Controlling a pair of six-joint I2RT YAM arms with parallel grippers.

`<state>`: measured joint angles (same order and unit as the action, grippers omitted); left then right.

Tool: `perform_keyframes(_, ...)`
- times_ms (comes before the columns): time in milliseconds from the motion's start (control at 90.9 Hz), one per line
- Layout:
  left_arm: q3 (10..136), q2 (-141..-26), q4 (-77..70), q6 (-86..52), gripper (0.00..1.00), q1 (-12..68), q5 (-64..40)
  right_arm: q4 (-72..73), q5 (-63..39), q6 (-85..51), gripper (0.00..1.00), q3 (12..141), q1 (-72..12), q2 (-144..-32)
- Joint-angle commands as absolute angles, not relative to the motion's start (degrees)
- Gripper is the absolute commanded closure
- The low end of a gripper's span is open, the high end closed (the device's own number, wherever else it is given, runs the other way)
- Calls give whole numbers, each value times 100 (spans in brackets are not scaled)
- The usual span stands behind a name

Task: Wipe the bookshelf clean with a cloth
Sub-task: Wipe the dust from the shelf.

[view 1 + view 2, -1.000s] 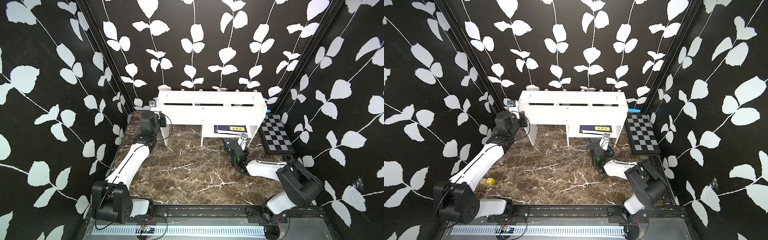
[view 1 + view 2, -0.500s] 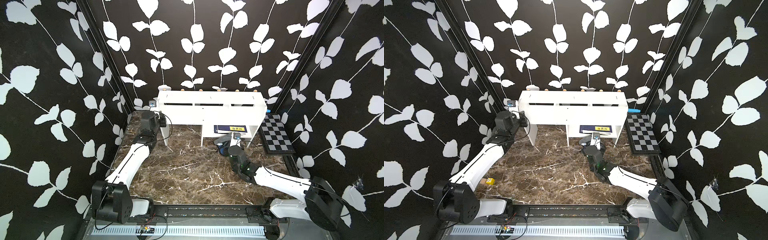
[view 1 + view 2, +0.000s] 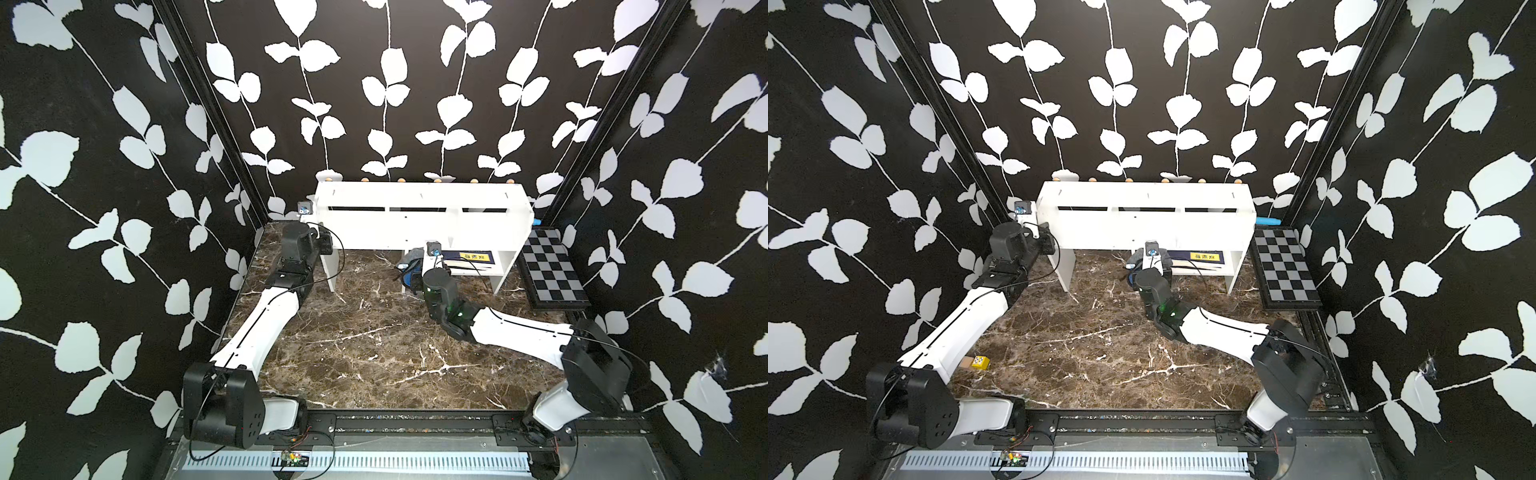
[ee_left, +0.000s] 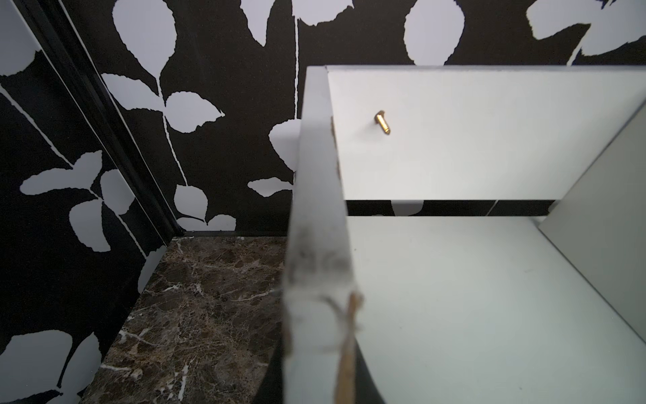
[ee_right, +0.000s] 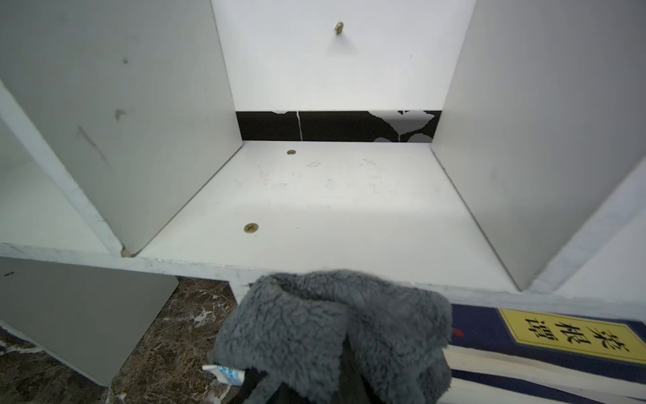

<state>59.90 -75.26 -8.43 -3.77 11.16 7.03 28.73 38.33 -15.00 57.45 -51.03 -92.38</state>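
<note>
The bookshelf (image 3: 419, 226) stands at the back of the desk (image 3: 365, 345), against the rear wall; both arms are at it.

Right gripper (image 5: 344, 356): pressed together on the cloth (image 5: 314, 314); the cloth is bunched grey side out around the gripper, its white tag (image 5: 223, 372) hanging below; a blue fold shows in a top view (image 3: 409, 276). The bundle sits just in front of the front lip of the shelf board, above the desk and beside the book (image 5: 566, 335) lying in the lower compartment; whether it touches the lip cannot be told.

Left gripper (image 3: 328, 245): positioned at the left end panel (image 4: 320, 210) of the bookshelf; the panel edge runs straight toward the wrist camera, and the jaws show at the bottom of the frame, one on each side of the panel edge, gripping it; bracing the unit is the likely purpose.

Step in hand, as judged: approach to the middle compartment; faint smudges (image 5: 314, 175) mark its floor and the cloth is not yet on that floor.

Next move calls for: lifting the cloth over the lip; advancing between the two dividers (image 5: 140, 122) without striking them; pressing down and sweeping across the smudges; stopping short of the screw (image 5: 338, 28) protruding from the back panel; keeping the grip firm so the bundle does not slip.
</note>
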Motion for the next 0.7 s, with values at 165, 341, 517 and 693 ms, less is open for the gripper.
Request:
perform_keyframes(165, 5897, -7288, -964, -494, 100, 1151, 778, 3253, 3463, -1929, 100, 5646, -5199, -9885)
perform_keyframes(341, 5904, -7295, -962, -490, 100, 1151, 767, 3393, 3546, -1953, 100, 5338, -5375, -9911)
perform_keyframes(517, 5915, -7362, -943, -532, 100, 1151, 704, 3210, 3844, -1373, 100, 5735, -5364, -9626)
perform_keyframes(693, 5909, -7358, -936, -532, 100, 1151, 707, 3057, 4011, -1056, 100, 6173, -5281, -9589)
